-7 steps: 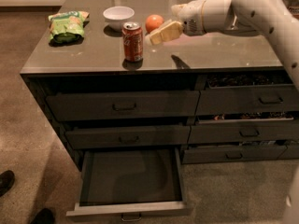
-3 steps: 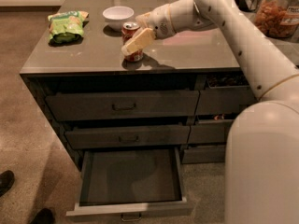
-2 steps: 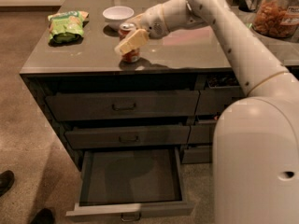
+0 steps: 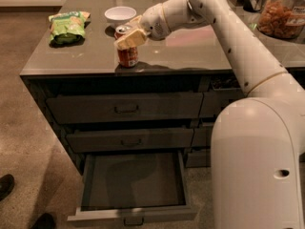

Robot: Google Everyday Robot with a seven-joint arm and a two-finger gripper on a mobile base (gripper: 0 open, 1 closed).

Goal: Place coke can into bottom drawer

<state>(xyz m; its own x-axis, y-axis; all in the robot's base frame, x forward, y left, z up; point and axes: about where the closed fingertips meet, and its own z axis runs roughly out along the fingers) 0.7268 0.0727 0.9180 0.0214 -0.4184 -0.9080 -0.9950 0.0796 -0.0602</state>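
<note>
The coke can (image 4: pixel 127 55), red with a silver top, stands upright near the front edge of the grey counter (image 4: pixel 190 51). My gripper (image 4: pixel 127 36) is at the can's upper part and covers its front just below the rim. My white arm (image 4: pixel 224 27) reaches in from the right. The bottom drawer (image 4: pixel 133 185) is pulled out below the counter, its dark inside bare. The orange fruit is hidden.
A white bowl (image 4: pixel 120 14) sits behind the can and a green chip bag (image 4: pixel 66 27) at the counter's left. A jar of snacks (image 4: pixel 281 13) stands at the far right. Two upper drawers (image 4: pixel 124 108) are closed. My body (image 4: pixel 257 166) fills the right side. Shoes (image 4: pixel 5 185) show at the lower left.
My gripper has moved left across the counter from beside the orange fruit to the coke can and now sits at its top. The can has shifted slightly left and toward the counter's front edge; the drawer has not moved.
</note>
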